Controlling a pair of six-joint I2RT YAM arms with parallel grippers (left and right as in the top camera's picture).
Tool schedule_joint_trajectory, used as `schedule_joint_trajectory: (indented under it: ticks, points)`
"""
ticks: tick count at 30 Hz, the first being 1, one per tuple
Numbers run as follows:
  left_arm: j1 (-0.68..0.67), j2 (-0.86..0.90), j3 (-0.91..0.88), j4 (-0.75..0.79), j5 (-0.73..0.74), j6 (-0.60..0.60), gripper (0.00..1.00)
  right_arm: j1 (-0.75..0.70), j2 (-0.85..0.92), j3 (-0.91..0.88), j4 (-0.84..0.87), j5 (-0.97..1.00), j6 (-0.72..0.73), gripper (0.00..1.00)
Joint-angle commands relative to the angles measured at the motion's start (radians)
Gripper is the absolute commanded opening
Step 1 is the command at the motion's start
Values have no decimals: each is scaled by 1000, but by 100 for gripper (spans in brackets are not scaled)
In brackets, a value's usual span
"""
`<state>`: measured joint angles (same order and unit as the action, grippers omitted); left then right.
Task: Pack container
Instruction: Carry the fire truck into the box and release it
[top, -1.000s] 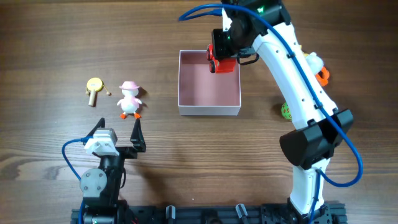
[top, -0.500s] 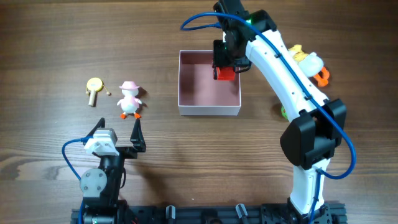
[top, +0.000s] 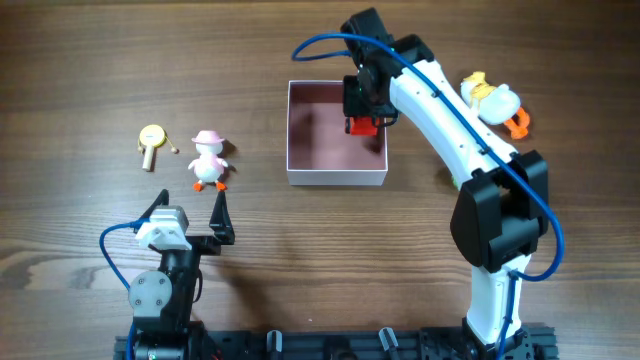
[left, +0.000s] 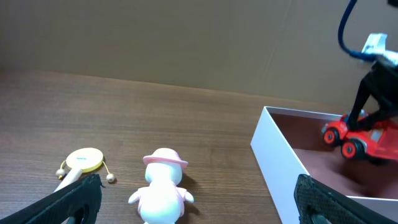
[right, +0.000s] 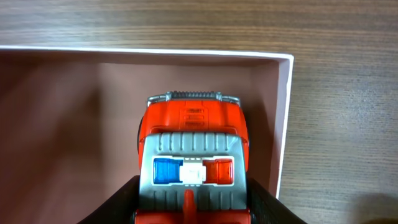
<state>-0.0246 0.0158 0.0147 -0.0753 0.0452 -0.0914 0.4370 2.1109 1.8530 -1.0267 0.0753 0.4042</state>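
- Far left on the wooden table (top: 80, 80) we've got a small yellow rattle (top: 152, 137), lying flat.
- Just to its right stands a white duck (top: 209, 161) in a pink hat, apart from the rattle; the left wrist view shows it upright.
- Nearer the robot's base, the left gripper (top: 188, 213) hangs with its jaws spread wide, nothing between them, well short of the duck.
- On to the middle: the container (top: 335, 178) sits square on the table, white walls and dull pink floor.
- Over its far right corner, the right gripper (top: 363, 100) has its jaws clamped on a red toy truck (top: 362, 124), roof lights up. We can't tell whether the wheels touch the floor.
- Far right, beyond the right arm, a yellow and white toy (top: 490, 100) with an orange part lies on the table, outside the container.
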Motion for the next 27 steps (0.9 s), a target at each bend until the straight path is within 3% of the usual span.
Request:
schedule_joint_trajectory:
  ticks: [1,27]
  points:
    - [8,-2,-9,0,-10,8,100,-2,-18,-10,33,41,14,44]
    - [8,-2,-9,0,-10,8,100,-2,113,-10,63,90,-38,50]
